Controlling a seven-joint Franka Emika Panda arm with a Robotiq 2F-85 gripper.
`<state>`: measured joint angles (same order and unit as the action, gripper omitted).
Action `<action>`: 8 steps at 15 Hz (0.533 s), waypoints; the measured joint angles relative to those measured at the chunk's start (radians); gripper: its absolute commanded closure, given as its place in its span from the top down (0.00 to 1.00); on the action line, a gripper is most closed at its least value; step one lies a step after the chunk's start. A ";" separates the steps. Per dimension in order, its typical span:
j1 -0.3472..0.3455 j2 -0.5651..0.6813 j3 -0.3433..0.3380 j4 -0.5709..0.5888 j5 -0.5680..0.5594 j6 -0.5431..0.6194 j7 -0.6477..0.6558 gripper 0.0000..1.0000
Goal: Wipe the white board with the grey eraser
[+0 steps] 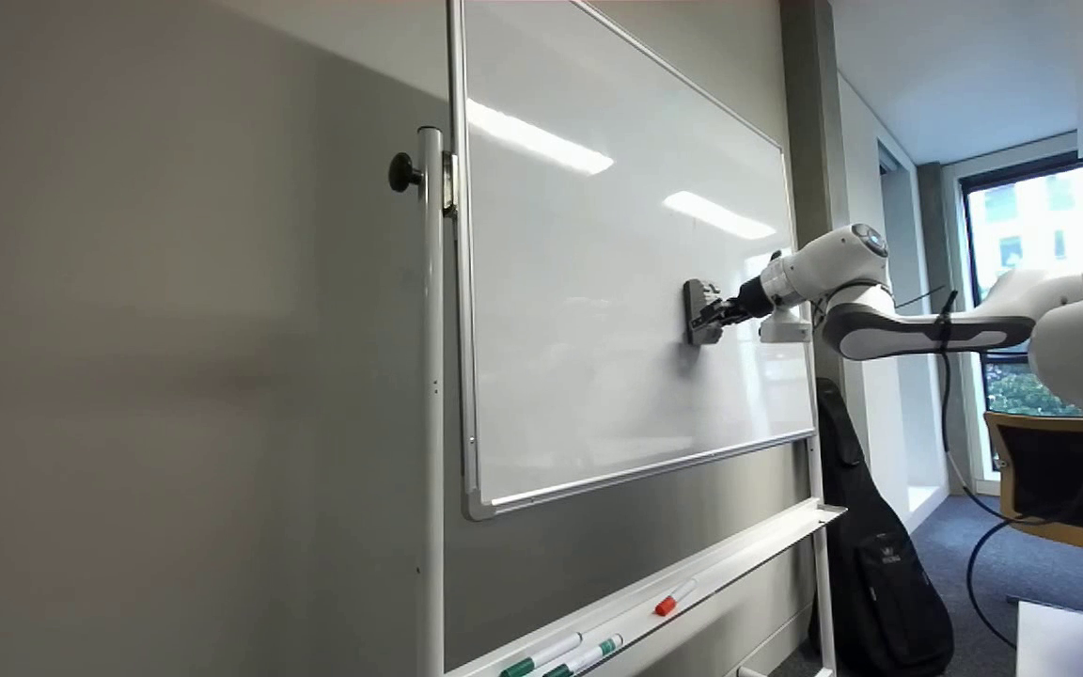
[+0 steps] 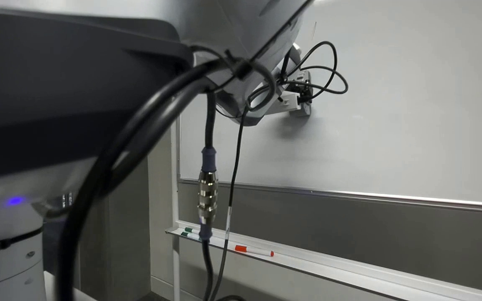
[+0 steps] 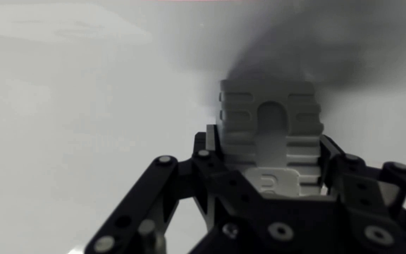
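Likely the wiping step: the hand [image 1: 709, 313], at three o'clock in an exterior view, grasps the grey eraser [image 3: 271, 132], seemingly against the whiteboard [image 1: 588, 301]. The next move calls for even, pressed sweeps.

One white board [image 1: 588, 254], one tray [image 1: 760, 546] and two posts [image 1: 432, 395]; one grey eraser [image 3: 271, 144], one arm [image 1: 828, 268] and two fingers [image 3: 210, 138]; three markers [image 1: 676, 598] (two with green ends, just one with red); one black case [image 1: 885, 574] and one chair [image 1: 1059, 480].
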<state>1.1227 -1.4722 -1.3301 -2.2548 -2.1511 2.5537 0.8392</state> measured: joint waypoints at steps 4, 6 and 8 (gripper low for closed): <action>0.004 0.001 0.055 0.064 0.005 -0.002 -0.008 0.38; 0.012 0.002 0.087 0.094 0.005 -0.003 -0.010 0.38; 0.025 0.005 0.116 0.123 0.005 -0.003 -0.012 0.38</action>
<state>1.1480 -1.4677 -1.2137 -2.1317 -2.1460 2.5508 0.8273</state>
